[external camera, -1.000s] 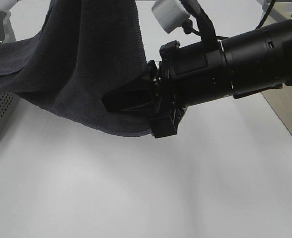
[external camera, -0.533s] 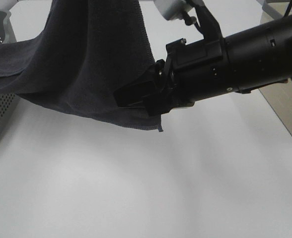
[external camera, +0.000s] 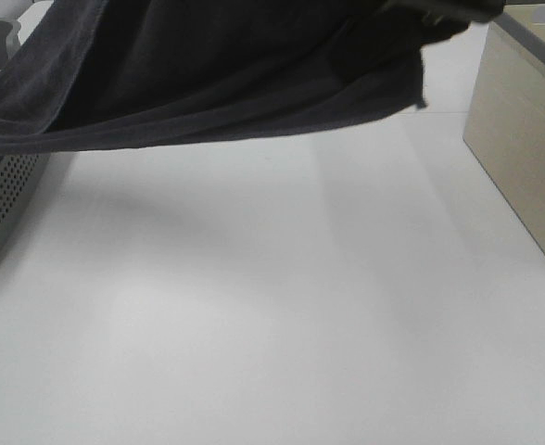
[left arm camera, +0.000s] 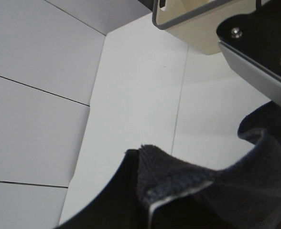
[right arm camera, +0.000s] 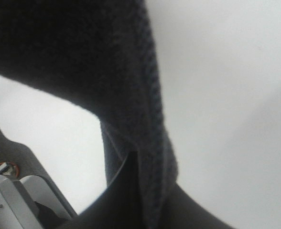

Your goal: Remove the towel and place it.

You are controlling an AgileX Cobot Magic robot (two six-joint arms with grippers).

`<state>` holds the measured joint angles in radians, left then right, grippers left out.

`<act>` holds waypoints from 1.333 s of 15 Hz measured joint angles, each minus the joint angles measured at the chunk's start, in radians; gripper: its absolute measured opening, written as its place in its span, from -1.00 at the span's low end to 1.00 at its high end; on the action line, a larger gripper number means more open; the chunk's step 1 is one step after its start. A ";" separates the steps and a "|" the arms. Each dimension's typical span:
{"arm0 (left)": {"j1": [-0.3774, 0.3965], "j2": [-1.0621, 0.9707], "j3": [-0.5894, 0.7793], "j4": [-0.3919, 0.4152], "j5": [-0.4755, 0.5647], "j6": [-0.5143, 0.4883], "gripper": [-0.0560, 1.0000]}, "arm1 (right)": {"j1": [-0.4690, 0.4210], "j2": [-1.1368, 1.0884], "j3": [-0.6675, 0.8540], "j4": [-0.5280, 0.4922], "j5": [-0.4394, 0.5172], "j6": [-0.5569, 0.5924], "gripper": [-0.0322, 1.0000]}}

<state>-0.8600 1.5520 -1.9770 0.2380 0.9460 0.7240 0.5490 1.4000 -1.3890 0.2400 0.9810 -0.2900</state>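
Evidently the right gripper [right arm camera: 150, 200] had risen since a second before, hoisting the towel [external camera: 217, 83] above the table [external camera: 272, 324], one end trailing over the grey perforated basket [external camera: 4, 185]. It and the left gripper [left arm camera: 145, 202] both clenched the cloth; removal seemed nearly done.

The left gripper [left arm camera: 150, 187], with 2 flat black fingers, is clamped on a fold of the dark charcoal terry towel [left arm camera: 236, 191]. The right gripper [right arm camera: 152, 191] pinches its hem likewise. From above, only a black sliver of the right arm [external camera: 444, 9] shows at the top edge.
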 joint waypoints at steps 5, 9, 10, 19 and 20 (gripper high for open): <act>0.028 0.000 0.000 -0.019 -0.177 -0.012 -0.89 | 0.000 0.096 -0.470 -0.296 0.225 0.173 -0.90; 0.189 0.001 0.000 -0.191 -0.252 0.005 -0.89 | 0.000 0.120 -0.599 -0.413 0.235 0.169 -0.90; 0.221 0.001 0.000 -0.238 -0.268 0.015 -0.89 | 0.000 0.120 -0.599 -0.465 0.239 0.166 -0.90; 0.397 0.087 0.000 -0.342 -0.402 0.044 -0.89 | 0.000 0.148 -0.601 -0.714 -0.209 0.234 -0.90; 0.407 0.112 0.000 -0.315 -0.556 0.047 -0.89 | 0.000 0.197 -0.601 -0.776 -0.306 0.265 -0.90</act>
<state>-0.4530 1.6640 -1.9770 -0.0770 0.3900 0.7710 0.5490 1.5970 -1.9900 -0.5360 0.6750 -0.0250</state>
